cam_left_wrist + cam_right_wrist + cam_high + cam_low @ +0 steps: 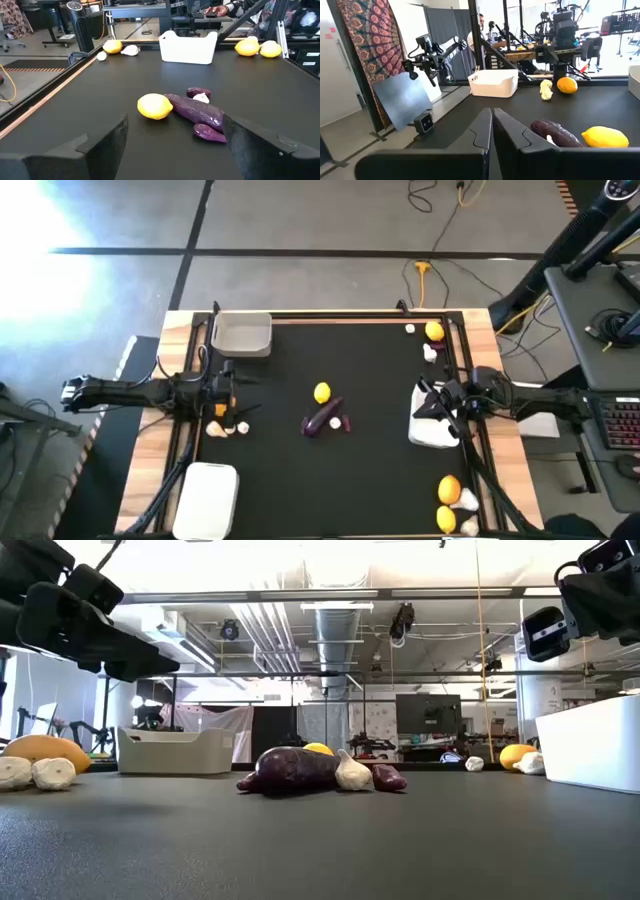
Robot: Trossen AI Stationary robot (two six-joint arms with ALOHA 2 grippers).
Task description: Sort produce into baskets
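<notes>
In the middle of the black table lie a yellow citrus (321, 392), a large purple eggplant (322, 419), a tiny eggplant (344, 423) and a white garlic bulb (335, 422); all four also show in the left wrist view, the citrus (154, 106) beside the large eggplant (197, 111). Three pale baskets stand at the far left (243, 335), near left (207, 498) and right (432, 428). My left gripper (175, 140) is open and empty, raised at the left side (238, 392), facing the middle pile. My right gripper (492, 127) is shut and empty, above the right basket (425, 402).
An orange citrus (217, 410) and two garlic bulbs (228, 429) lie under my left gripper. A citrus (434, 331) and garlic (430, 352) lie at the far right. Two citrus (448, 490) and garlic (467, 500) lie at the near right. A raised rail edges the table.
</notes>
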